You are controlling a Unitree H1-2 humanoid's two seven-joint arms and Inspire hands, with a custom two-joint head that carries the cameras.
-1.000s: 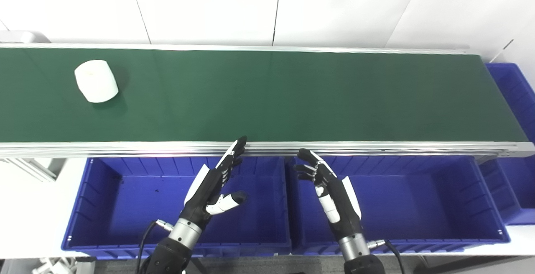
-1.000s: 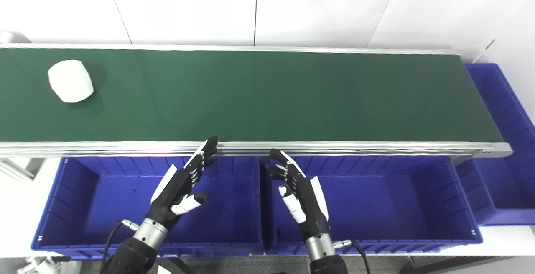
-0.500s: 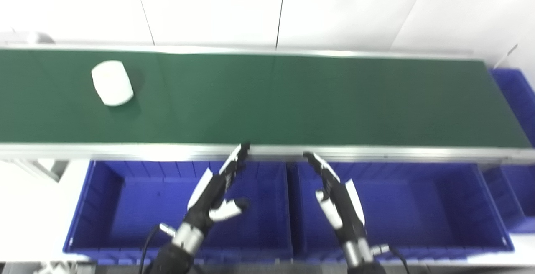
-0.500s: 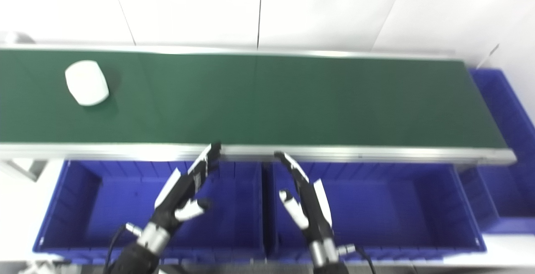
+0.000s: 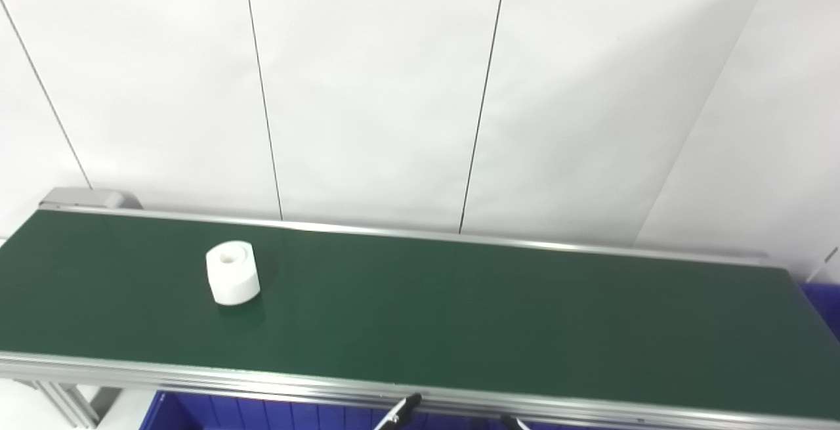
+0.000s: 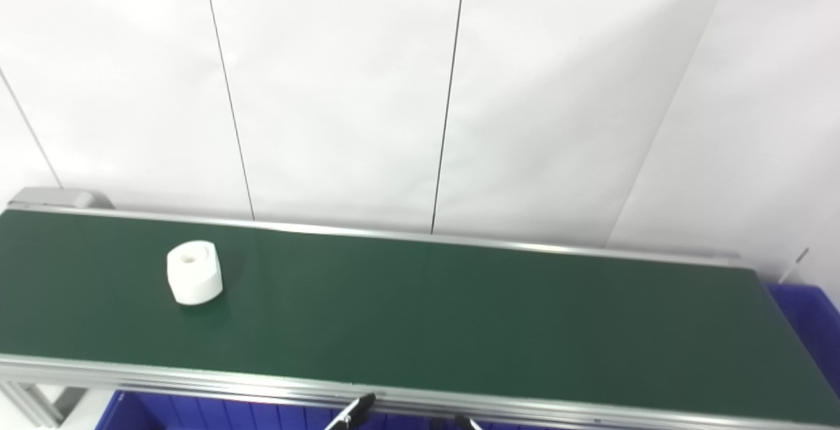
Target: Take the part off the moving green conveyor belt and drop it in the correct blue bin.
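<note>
Poking up from the bottom edge, only the black-and-white fingertips of the left hand (image 5: 399,413) show, slanting up and to the right, their tips level with the ribbed silver aluminium rail (image 5: 262,382) that edges the near side of the conveyor; so little of the hand is in view that I cannot tell whether its fingers are spread or curled. Just to its right, a still smaller dark sliver marks the right hand (image 5: 514,423), also cut off by the frame and equally unreadable. Under the left fingertips and to their left runs a strip of the blue ribbed plastic bin (image 5: 262,413). Beyond the rail stretches the long dark green conveyor belt (image 5: 525,325). Well up and to the left of both hands, the white short cylindrical part (image 5: 231,273) with a small hole in its top stands upright on the belt, clear of either rail. Far right, a corner of another blue bin (image 6: 810,305) peeks out past the belt's end. White wall panels (image 5: 367,88) rise behind.
</note>
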